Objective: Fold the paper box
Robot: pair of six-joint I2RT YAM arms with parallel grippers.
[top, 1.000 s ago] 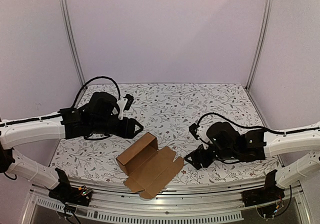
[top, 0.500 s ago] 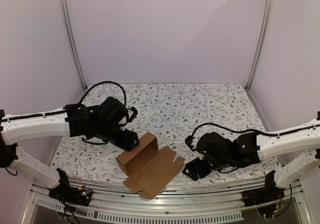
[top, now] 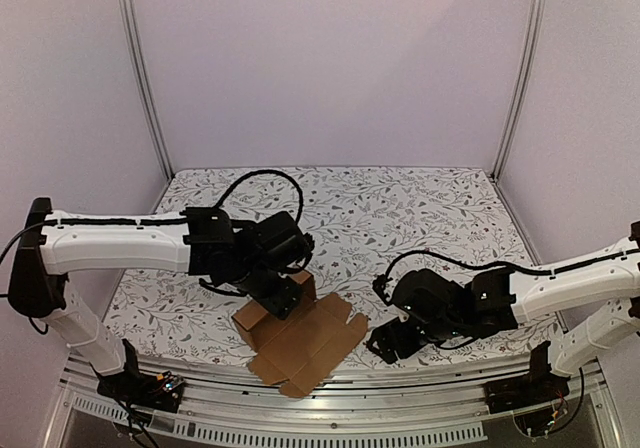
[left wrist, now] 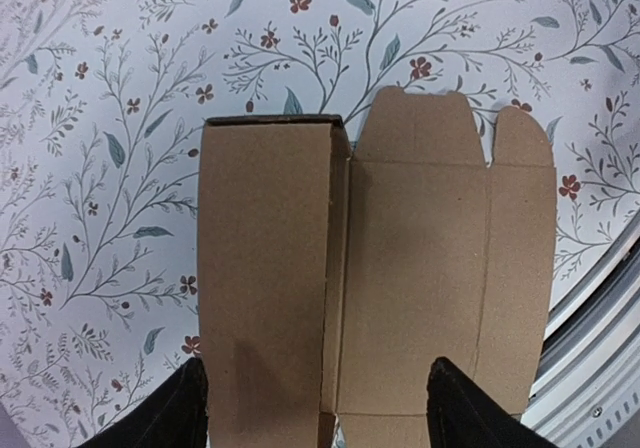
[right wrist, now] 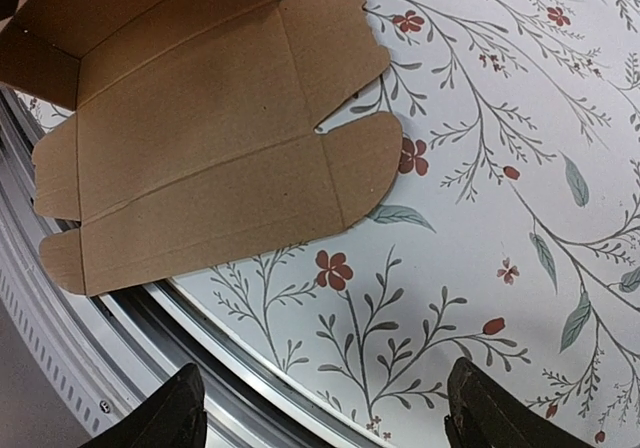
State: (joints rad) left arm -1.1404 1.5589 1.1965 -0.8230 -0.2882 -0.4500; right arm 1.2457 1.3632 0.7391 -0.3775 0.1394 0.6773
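The paper box (top: 298, 330) is approached, half-formed.
The left pincer (left wrist: 318, 373) and right pincer (right wrist: 325, 368) are spread wide, empty; the flat flap (left wrist: 440, 268) is to be lifted next.

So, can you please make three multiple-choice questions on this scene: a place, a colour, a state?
1. Where is the paper box? A) at the near edge of the table B) against the far wall C) in a gripper
2. Its colour? A) white B) brown C) blue
3. The right gripper is: A) shut on the box B) shut, empty C) open, empty
Answers: 1 A, it lies at the near edge; 2 B, plain brown cardboard; 3 C, jaws wide, nothing between.
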